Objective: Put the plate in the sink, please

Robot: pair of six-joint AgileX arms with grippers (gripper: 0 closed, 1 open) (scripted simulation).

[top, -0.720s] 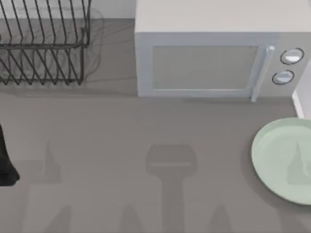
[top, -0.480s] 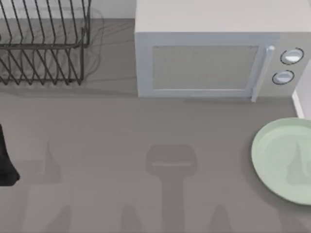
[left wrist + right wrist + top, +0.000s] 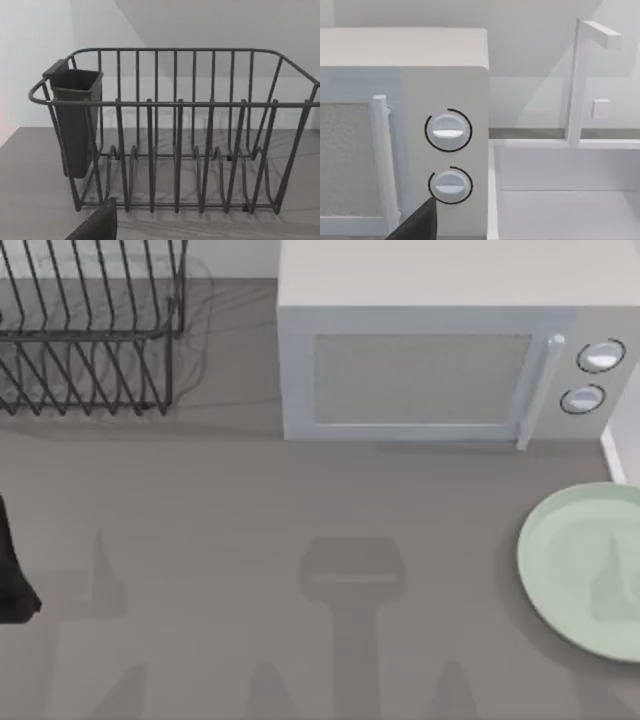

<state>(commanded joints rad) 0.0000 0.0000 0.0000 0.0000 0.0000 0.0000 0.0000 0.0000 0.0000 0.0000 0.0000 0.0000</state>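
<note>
So the plate (image 3: 585, 570) is sitting flat on the worktop (image 3: 250, 520) over at the right edge, pale mint green, round, part of it running off the top view's right side, and nothing is touching it. There's a soft shadow lying across its surface. Right behind it at the back of the worktop is the microwave (image 3: 440, 360), door shut, vertical handle (image 3: 540, 390) near its right side and two round knobs (image 3: 598, 356) stacked one above the other beside that. The plate is near the microwave's front right corner but apart from it. In the right wrist view you can see the white sink (image 3: 565, 195) just beside the microwave's right side, with a squared-off white faucet (image 3: 580, 80) standing at the back of the basin against the wall. At the back left corner of the worktop there's a dark wire dish rack (image 3: 90, 330), and the left wrist view shows a dark utensil cup (image 3: 75, 120) hung at one end of it. The left arm (image 3: 12, 570) is only a black bit poking in at the left edge of the worktop, well apart from the plate. The left wrist view has a dark fingertip (image 3: 97, 225) of the left gripper at the lower edge facing the rack, and the right wrist view has a dark fingertip (image 3: 417, 222) of the right gripper in front of the lower knob. Honestly can't tell from any of this whether either set of jaws is spread or pressed together.
</note>
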